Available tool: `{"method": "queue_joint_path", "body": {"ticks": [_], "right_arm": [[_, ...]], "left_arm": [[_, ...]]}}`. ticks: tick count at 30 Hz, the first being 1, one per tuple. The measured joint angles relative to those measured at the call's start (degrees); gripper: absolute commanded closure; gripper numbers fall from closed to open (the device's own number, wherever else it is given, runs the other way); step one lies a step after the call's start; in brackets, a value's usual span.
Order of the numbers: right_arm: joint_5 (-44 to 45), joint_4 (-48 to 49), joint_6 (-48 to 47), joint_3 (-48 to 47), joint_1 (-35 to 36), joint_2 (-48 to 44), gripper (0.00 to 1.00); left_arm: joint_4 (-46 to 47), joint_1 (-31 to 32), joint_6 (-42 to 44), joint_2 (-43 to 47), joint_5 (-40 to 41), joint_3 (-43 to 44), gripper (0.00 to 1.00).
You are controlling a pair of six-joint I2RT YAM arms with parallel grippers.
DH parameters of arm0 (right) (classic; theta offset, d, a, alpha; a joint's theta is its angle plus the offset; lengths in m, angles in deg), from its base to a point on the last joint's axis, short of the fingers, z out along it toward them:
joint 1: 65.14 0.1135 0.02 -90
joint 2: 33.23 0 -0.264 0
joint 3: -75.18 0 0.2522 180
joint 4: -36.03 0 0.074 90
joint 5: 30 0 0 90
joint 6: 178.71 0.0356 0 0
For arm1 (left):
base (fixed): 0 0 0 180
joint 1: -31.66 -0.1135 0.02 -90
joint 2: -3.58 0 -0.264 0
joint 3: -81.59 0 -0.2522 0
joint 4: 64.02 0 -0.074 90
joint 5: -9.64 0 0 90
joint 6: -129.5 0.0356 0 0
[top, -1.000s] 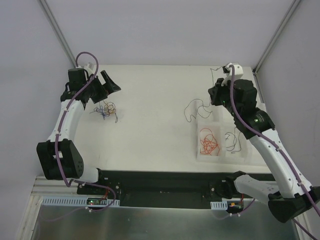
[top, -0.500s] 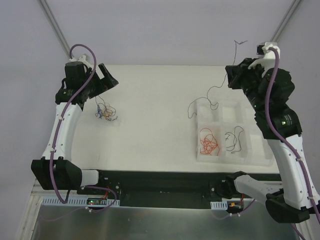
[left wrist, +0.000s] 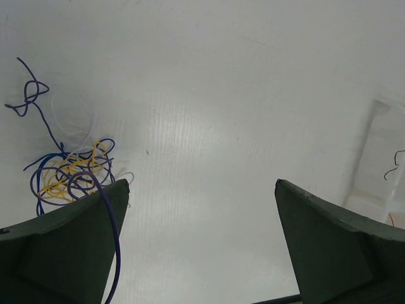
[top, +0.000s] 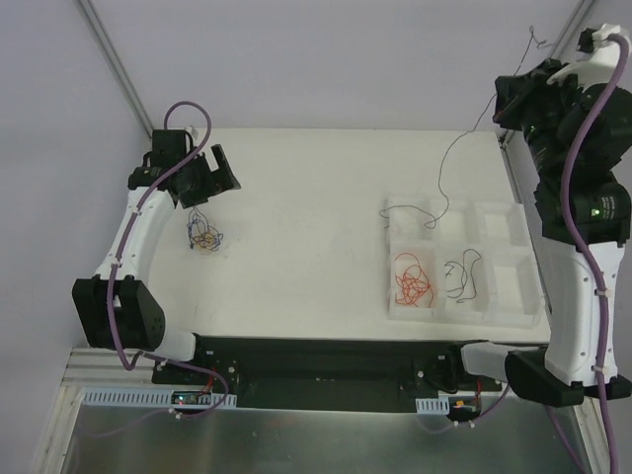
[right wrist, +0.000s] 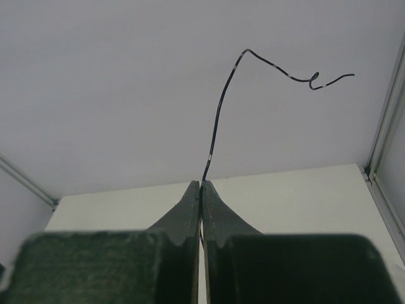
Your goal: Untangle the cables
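While right claw [right wrist: 200,184] pinches black cable [right wrist: 218,114] at two o'clock, raise until tail clears tray [top: 513,286]; left claw [left wrist: 201,185] wide.

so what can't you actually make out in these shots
Top view: tangle of blue and yellow wires too small to count strands.
Left wrist view: the tangle's lower part hidden behind the left end effector's finger.
Right wrist view: thin black wire below the shut right end effector hidden by its body.
Left wrist view: clear plastic compartment tray cut off by right edge.
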Motion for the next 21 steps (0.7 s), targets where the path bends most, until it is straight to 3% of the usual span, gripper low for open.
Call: {"method": "queue_joint_path", "body": {"ticks": [9, 18, 21], "right_arm": [[-2.51, -1.27, 1.09, -22.56, -5.7, 7.78, 1.0], [-8.87, -1.14, 7.23, -24.52, -12.26, 11.39, 1.0], [-11.93, 0.72, 10.32, -24.92, -14.23, 12.61, 1.0]], "left_arm": [[0.17, 1.79, 1.99, -4.48, 1.29, -2.6, 0.05], [0.42, 1.79, 3.08, -6.21, 0.76, -2.84, 0.05], [0.63, 1.79, 3.17, -6.21, 0.46, -2.84, 0.01]]}}
